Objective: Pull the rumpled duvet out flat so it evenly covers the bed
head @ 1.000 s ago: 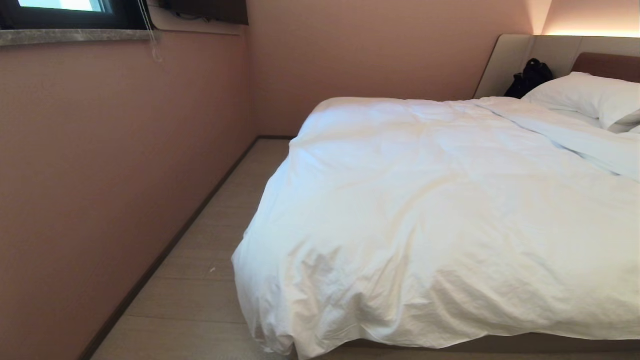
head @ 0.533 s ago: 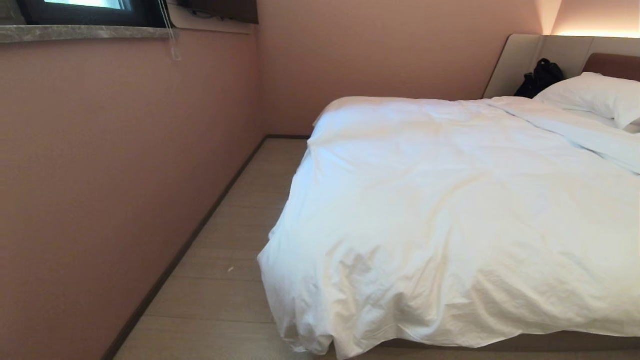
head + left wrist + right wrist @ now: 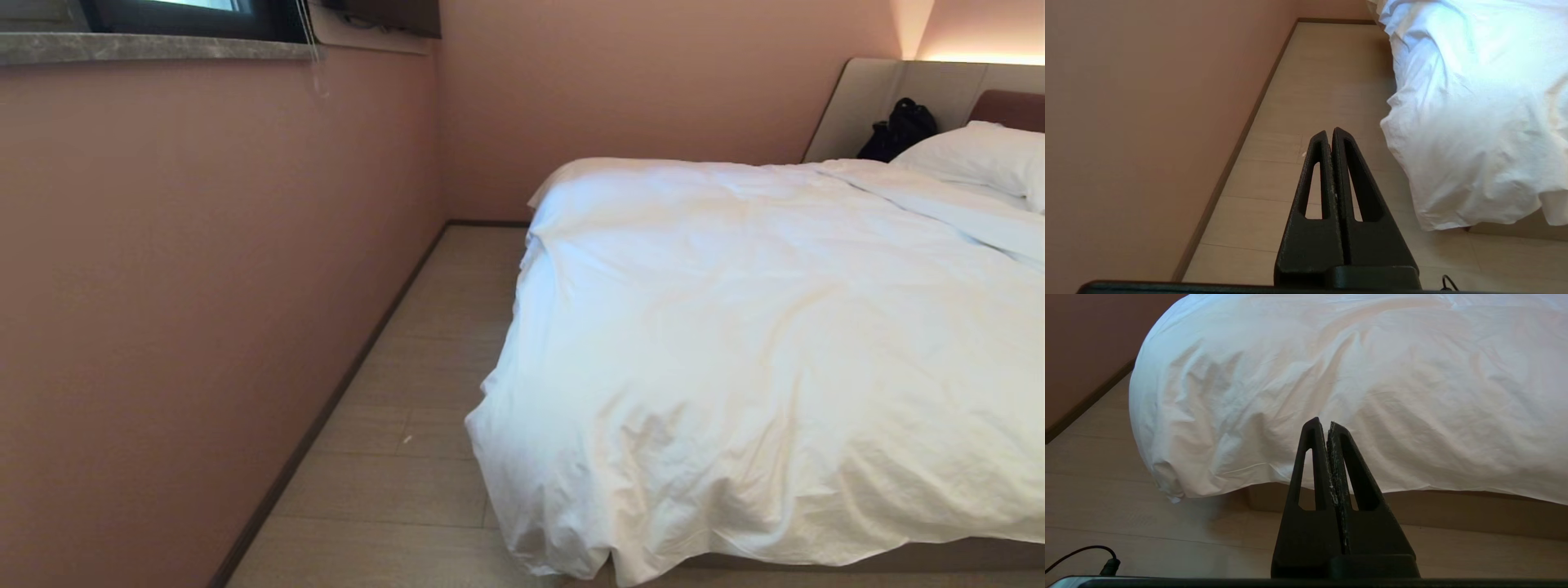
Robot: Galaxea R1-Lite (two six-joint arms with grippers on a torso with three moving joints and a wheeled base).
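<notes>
The white duvet (image 3: 759,351) lies wrinkled over the bed (image 3: 857,559), its corner drooping to the floor (image 3: 408,425) beside the pink wall (image 3: 188,286). Both hands, left hand (image 3: 1329,132) and right hand (image 3: 1321,424), are pressed together, empty, short of the duvet, so a pull could bunch it or drag it off unevenly. The bed's right side and the pillow's right end are cut off.

One bed (image 3: 816,563), one white duvet (image 3: 759,343) spread over it, one pillow (image 3: 971,155) at its head, one black bag (image 3: 898,131) beside that pillow and one window (image 3: 188,12) in the wall, with my two hands, left hand (image 3: 1329,132) and right hand (image 3: 1323,424), both pressed closed.
</notes>
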